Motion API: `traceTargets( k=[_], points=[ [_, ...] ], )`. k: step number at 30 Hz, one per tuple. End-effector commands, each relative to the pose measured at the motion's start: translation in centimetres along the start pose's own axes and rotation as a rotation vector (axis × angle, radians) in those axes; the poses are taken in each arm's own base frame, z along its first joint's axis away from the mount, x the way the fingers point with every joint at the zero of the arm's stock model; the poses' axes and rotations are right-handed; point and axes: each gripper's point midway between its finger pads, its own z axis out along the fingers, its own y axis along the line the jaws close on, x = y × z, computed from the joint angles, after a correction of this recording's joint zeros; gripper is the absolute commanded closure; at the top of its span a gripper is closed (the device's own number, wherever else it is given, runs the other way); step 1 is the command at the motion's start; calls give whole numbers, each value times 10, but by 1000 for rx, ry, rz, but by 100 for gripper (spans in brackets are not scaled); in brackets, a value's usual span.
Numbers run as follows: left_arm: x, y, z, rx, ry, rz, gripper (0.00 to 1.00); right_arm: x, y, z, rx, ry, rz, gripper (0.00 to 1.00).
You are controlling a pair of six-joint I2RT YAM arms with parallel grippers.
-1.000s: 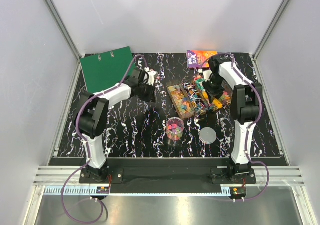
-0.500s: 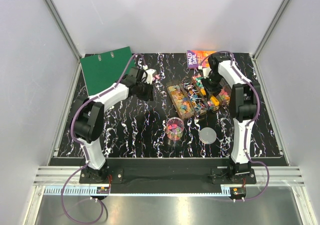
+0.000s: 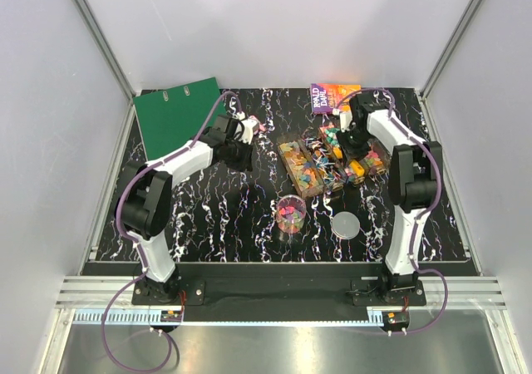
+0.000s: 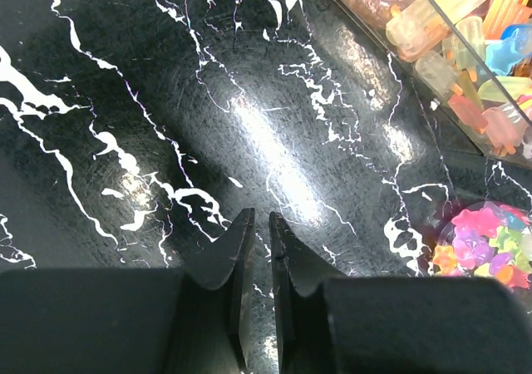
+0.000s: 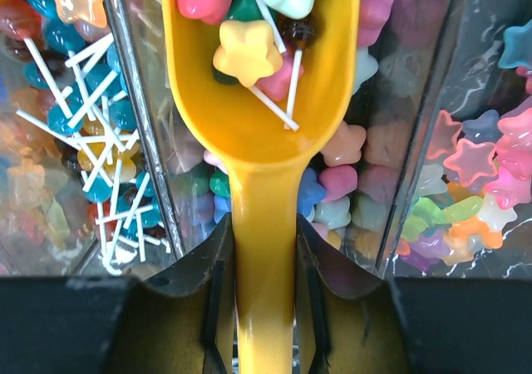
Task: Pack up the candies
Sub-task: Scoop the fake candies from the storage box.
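We see a black tabletop veined with white marbling (image 3: 208, 216). On it lie a green ring binder (image 3: 173, 112) at the far left corner, a purple-and-orange book (image 3: 331, 96) at the far right, clear trays of candies (image 3: 301, 168) mid-table, a small clear cup (image 3: 289, 214) of sweets, and a round grey lid (image 3: 346, 224) beside it.

Candies (image 5: 246, 51) in scoop (image 5: 262, 125) over bin (image 5: 378, 154)
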Motion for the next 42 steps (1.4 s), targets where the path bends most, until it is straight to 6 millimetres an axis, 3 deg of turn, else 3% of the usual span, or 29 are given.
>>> traceTargets(
  k=[1,5,18,21,30,42],
  points=[
    [-17,2,-11,-18,-45,49,85,-32,22,29,-88,-180,22,100],
    [-20,0,-11,-9,-40,46,85,-25,24,31,-83,-204,38,100],
    [-33,2,-12,-17,-60,80,87,-41,19,-4,-19,-410,32,100],
    [-36,0,-12,-11,-64,79,87,-45,20,-20,-11,-448,31,100],
    [-37,-5,-11,3,-63,86,87,-43,13,-39,54,-465,58,100],
    [-34,-5,-9,5,-50,88,87,-37,11,-35,90,-542,37,100]
  ],
)
